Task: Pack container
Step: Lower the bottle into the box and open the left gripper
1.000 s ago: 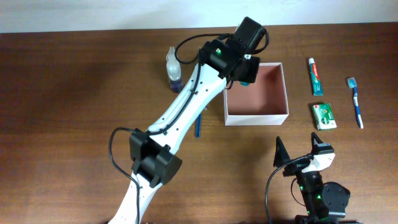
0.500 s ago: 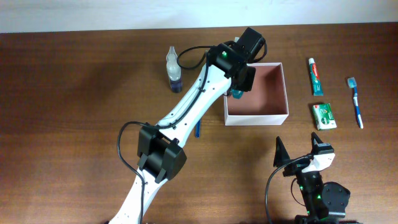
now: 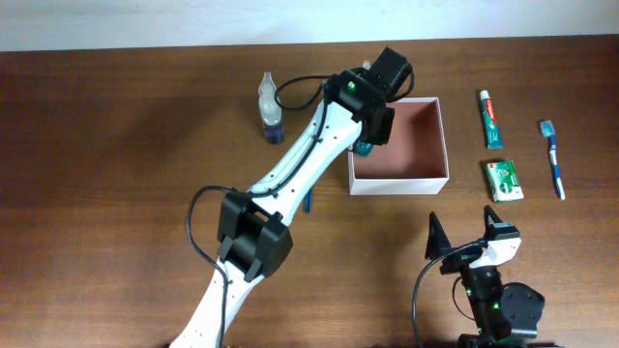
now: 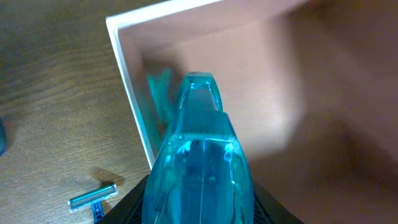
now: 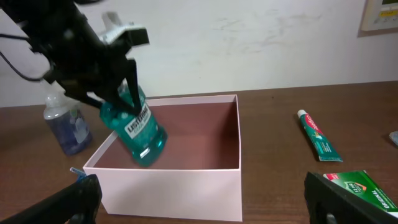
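Note:
The container (image 3: 400, 183) is a square white-walled box with a reddish-brown inside, at centre-right of the table. My left gripper (image 3: 371, 128) is shut on a teal mouthwash bottle (image 3: 365, 147) and holds it tilted over the container's left wall, its lower end inside the box. In the left wrist view the bottle (image 4: 199, 155) fills the space between the jaws above the container wall (image 4: 132, 102). The right wrist view shows the bottle (image 5: 135, 127) above the container (image 5: 174, 186). My right gripper (image 3: 464, 237) is open and empty near the front edge.
A clear bottle of blue liquid (image 3: 270, 108) stands left of the container. A blue razor (image 3: 309, 199) lies by its left front corner. A toothpaste tube (image 3: 491, 118), a green box (image 3: 505, 181) and a toothbrush (image 3: 553, 159) lie to its right.
My left gripper has carried the teal bottle left and down, from over the container's inside to its left wall. The right arm has not moved.

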`<state>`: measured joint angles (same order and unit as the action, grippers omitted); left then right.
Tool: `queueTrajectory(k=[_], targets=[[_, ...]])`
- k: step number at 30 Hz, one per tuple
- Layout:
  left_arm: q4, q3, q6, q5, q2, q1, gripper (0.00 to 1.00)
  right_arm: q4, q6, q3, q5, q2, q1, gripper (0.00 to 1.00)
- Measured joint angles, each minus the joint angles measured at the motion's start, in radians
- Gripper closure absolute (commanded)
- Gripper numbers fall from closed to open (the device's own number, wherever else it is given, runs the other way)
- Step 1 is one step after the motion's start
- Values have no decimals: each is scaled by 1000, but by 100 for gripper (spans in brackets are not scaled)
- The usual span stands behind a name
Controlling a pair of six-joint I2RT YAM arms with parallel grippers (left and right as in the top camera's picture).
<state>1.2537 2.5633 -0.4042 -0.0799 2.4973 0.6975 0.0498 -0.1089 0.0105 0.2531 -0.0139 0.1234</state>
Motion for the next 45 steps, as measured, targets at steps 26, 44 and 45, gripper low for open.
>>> queueTrajectory(k=[26,44,45], targets=[[-5,6,-16,-30,15,0,44,0,0,0,0,0,0,2],[163,507,23,-76,15,-5,41,0,0,0,0,0,0,1],[175,539,23,-100,11,-10,41,0,0,0,0,0,0,1]])
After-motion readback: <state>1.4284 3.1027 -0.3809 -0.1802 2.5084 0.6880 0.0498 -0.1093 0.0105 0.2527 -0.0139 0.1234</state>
